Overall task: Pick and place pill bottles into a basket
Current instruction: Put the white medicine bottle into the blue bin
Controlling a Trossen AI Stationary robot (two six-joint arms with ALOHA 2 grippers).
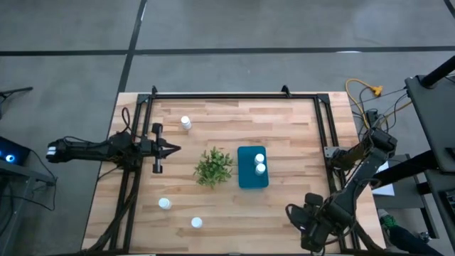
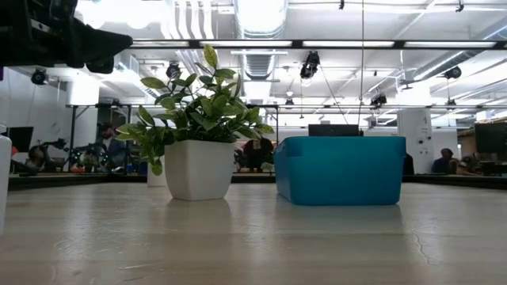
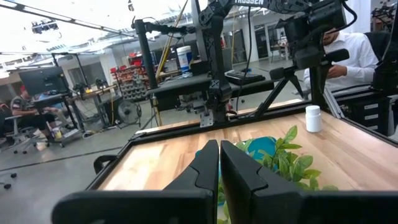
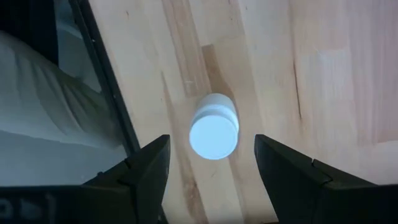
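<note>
Your right gripper (image 4: pixel 211 171) hangs half open straight above an upright pill bottle (image 4: pixel 213 127) at the table's (image 1: pixel 284 206) near right corner, bottle below the fingers, ungrasped.

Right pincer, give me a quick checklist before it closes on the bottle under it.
1. Right pincer open: ok.
2. Pill bottle upright, centred below the fingers: ok.
3. Fingers low enough around the bottle: not yet.
4. Basket has room, two bottles inside: ok.
5. Plant stands beside the basket, outside it: ok.
6. Left pincer shut, on the plant's left side: ok.
</note>
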